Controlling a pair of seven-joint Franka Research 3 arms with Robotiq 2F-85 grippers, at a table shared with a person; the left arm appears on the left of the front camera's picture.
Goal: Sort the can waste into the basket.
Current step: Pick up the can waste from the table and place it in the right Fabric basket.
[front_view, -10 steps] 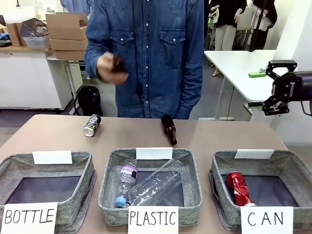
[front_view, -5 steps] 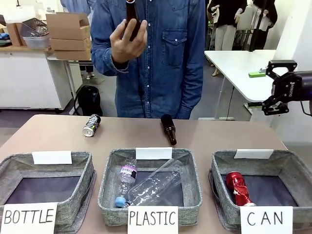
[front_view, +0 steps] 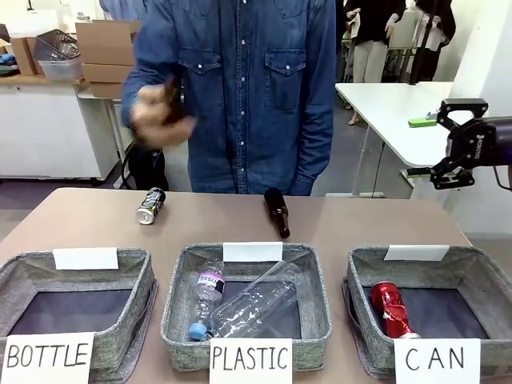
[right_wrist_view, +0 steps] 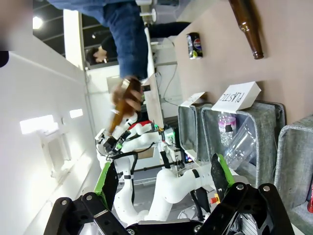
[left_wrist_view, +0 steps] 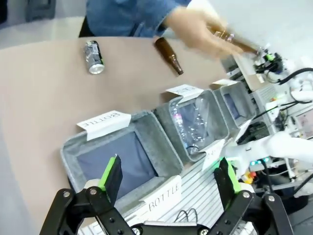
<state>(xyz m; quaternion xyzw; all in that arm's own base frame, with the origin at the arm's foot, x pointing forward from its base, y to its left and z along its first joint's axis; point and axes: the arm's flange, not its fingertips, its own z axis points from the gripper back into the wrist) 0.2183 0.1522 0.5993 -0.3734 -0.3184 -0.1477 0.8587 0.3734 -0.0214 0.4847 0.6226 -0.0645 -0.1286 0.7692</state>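
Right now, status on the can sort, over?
Left gripper, right gripper open, empty. Shiny red metal can in grey woven CAN basket; black-and-silver printed can lying on table. Person's hand holds brown glass bottle above.

The person's hand (front_view: 160, 118) is blurred by motion, and the dark thing it grips cannot be made out from the front. From the left wrist view it shows as a blurred brown bottle (left_wrist_view: 235, 43). The print on the black and silver can (front_view: 150, 206) is too small to read. The red can (front_view: 390, 308) has its near end behind the basket (front_view: 360, 268) wall. The right arm (front_view: 498, 142) runs off the picture's edge.
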